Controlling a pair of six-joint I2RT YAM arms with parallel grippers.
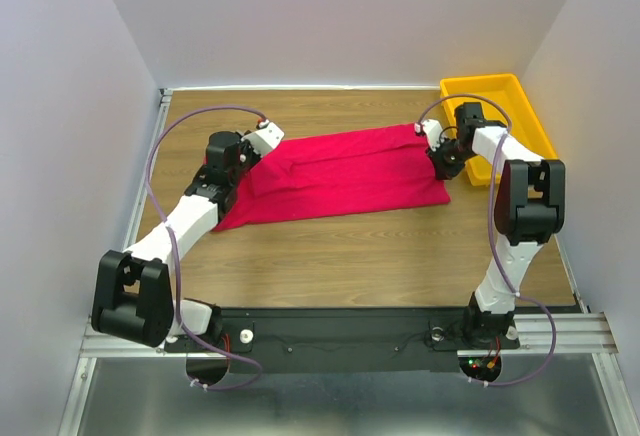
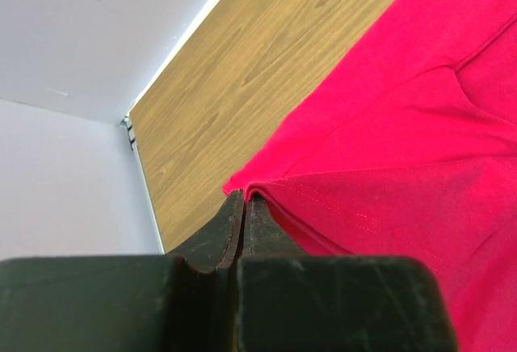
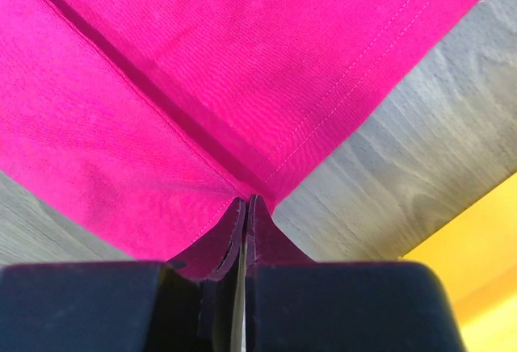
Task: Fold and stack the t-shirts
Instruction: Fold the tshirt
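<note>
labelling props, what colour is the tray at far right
Yellow; the tray shows best in the top view.

A crimson t-shirt (image 1: 340,171) lies spread in a long band across the wooden table (image 1: 350,256) — the left gripper (image 1: 248,161) at its left end, the right gripper (image 1: 438,156) at its right end, just beside a yellow plastic tray (image 1: 523,106) in the far right corner.

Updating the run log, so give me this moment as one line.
left gripper shut on red t-shirt edge | right gripper shut on opposite corner | shirt spread between them over table
</note>
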